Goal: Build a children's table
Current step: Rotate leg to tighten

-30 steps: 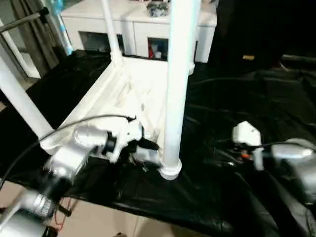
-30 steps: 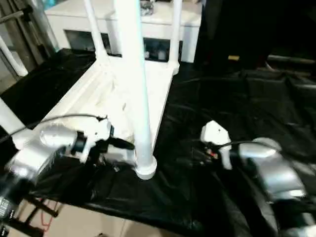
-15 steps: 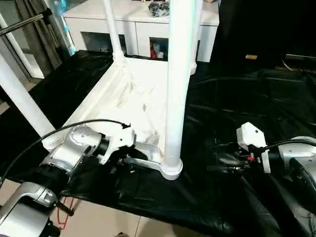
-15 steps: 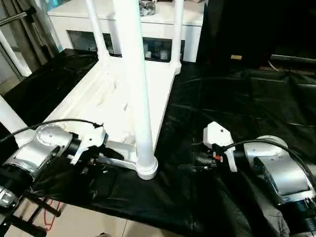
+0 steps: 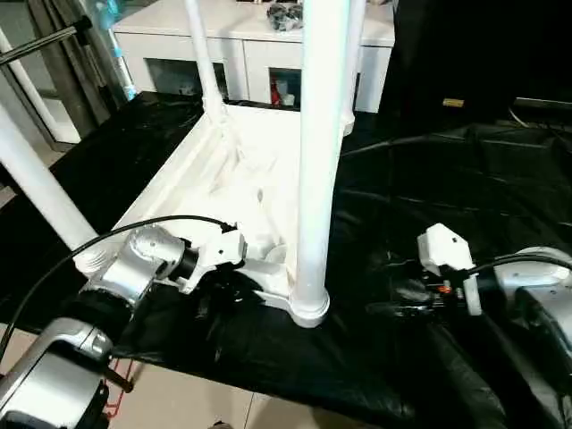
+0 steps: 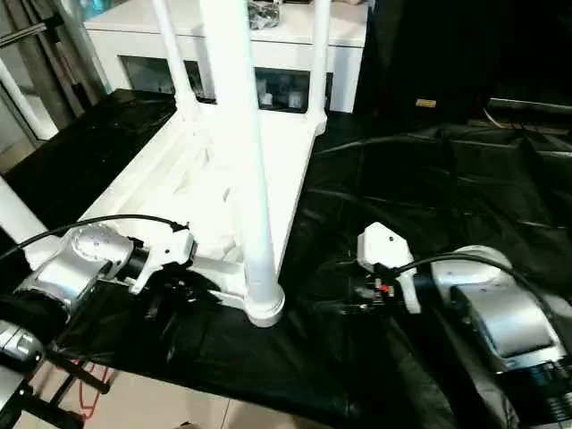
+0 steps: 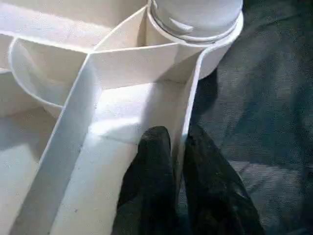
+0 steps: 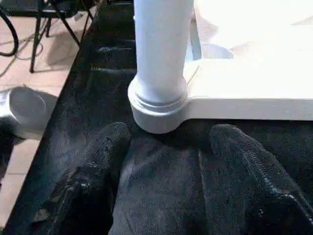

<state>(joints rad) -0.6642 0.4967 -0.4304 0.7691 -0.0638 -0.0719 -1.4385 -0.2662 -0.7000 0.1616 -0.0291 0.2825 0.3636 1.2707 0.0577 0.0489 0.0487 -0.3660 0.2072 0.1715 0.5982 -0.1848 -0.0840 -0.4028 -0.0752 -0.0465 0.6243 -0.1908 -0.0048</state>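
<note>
While upside down on the black sheet (image 5: 447, 161), tabletop (image 5: 241, 170): ribbed underside up, four legs standing in corner sockets.
Left gripper (image 7: 178, 161): pinching the tabletop's near rim wall beside the nearest leg (image 5: 317, 152); fingertips hard to make out in head views.
Legs: tops cut off.
Right gripper (image 8: 166, 147): spread, empty, near the nearest leg's socket.

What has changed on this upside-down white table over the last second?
The left gripper has drawn back toward the table's near edge and closed its fingers on the tabletop's rim wall beside the near leg. The right gripper stays open, apart from that leg. The table has not moved.
</note>
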